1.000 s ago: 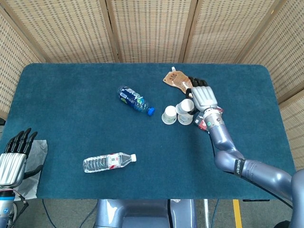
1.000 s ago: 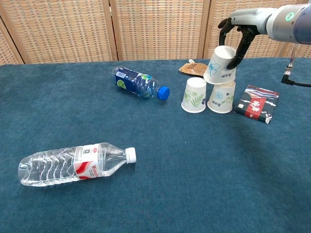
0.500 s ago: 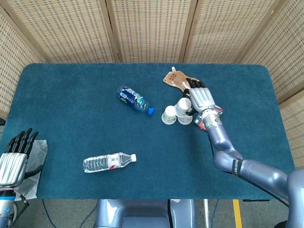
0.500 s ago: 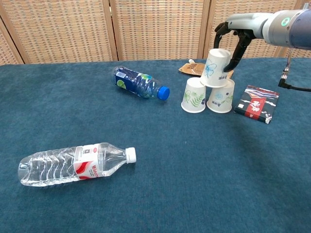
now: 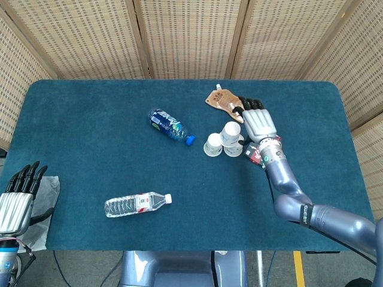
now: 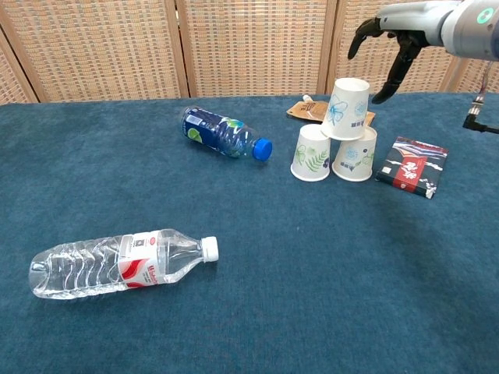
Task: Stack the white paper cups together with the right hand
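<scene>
At the far left edge of the head view the left hand (image 5: 15, 200) hangs off the table with its dark fingers straight and apart, holding nothing, over a crumpled pale cloth (image 5: 49, 192). On the blue, felt-like table (image 6: 312, 296) a clear ribbed bottle (image 6: 121, 262) lies on its side, with a red-and-white label and a white cap pointing right. Further back lies a dark blue bottle (image 6: 224, 133), also on its side, its blue cap toward the cups. The three white paper cups sit upside down in a tight cluster right of centre: a left cup (image 6: 312, 152) printed with green leaves, a right cup (image 6: 355, 154) with blue flowers just beside it, and a top cup (image 6: 347, 108) resting level across their two bases, not nested over either. Behind them lies a flat brown pouch (image 6: 306, 109) with a small spout. Right of the cups is a flat dark packet (image 6: 413, 165) with red and white print. The right hand (image 6: 394, 43) hovers above and right of the top cup, clear of it, its dark fingers spread and curved downward, holding nothing.
</scene>
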